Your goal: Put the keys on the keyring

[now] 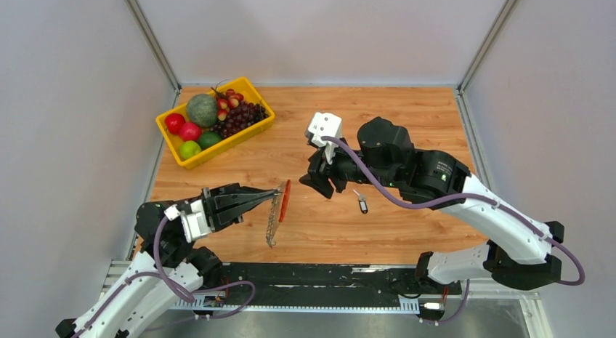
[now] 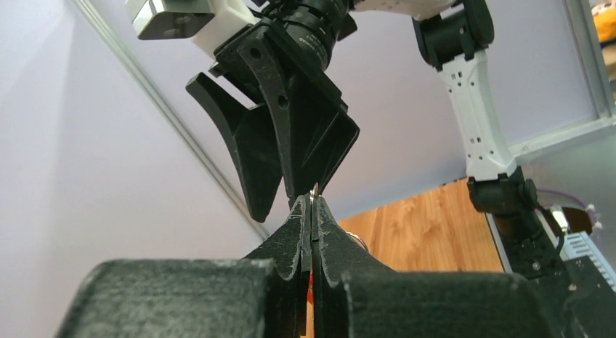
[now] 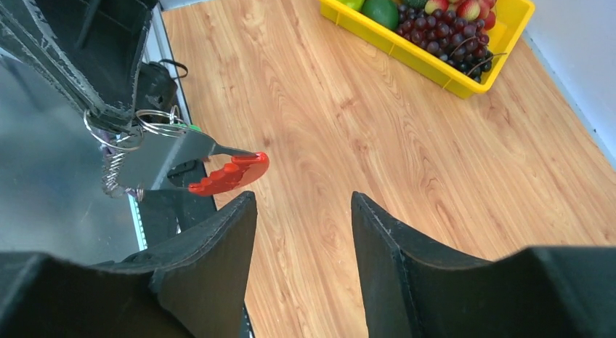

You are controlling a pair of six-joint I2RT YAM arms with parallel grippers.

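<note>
My left gripper [image 1: 272,195] is shut on the keyring [image 1: 277,207], which it holds above the wooden table near the front. A red tag [image 1: 285,199] and a grey serrated piece [image 1: 272,225] hang from it. The right wrist view shows the metal rings [image 3: 142,127], the red tag [image 3: 231,174] and the grey piece [image 3: 156,160] under the left fingers [image 3: 73,54]. My right gripper [image 1: 323,185] stands open and empty just right of the keyring, its jaws [image 3: 304,203] well apart. The small key [image 1: 361,201] lies on the table to its right. In the left wrist view the left fingertips [image 2: 312,207] press together.
A yellow basket [image 1: 256,128] of fruit stands at the back left of the table, and the right wrist view shows the basket [image 3: 450,76] too. White walls close in both sides. A black rail [image 1: 312,276] runs along the near edge.
</note>
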